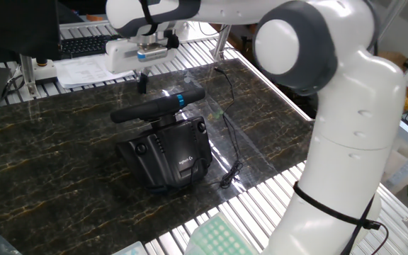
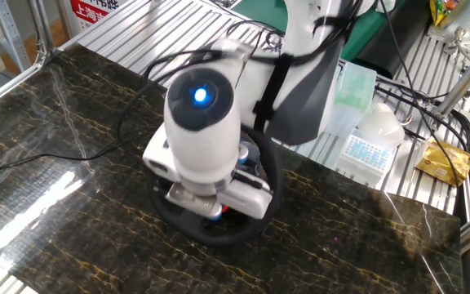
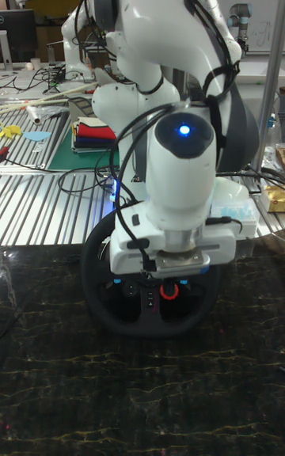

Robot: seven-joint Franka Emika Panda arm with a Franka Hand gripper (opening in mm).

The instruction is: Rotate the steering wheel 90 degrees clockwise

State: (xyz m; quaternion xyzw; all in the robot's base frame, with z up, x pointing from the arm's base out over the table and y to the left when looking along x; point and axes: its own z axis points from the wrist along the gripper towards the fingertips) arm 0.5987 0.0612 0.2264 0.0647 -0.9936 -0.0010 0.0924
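Note:
The steering wheel is seen edge-on in one fixed view, a black rim with a blue stripe on top, mounted on a boxy black base. My gripper hangs just beyond the rim, up and left of the stripe. Its dark fingers are together, holding nothing and clear of the wheel. In the other fixed view my wrist covers most of the steering wheel; its right side and lower rim show. The tall fixed view shows the wheel's face with a red button below my hand; the fingertips are hidden.
A thin black cable runs from the base along the dark marble table. A keyboard and papers lie at the back. A green tip box sits at the front edge. Clear plastic boxes stand behind the wheel.

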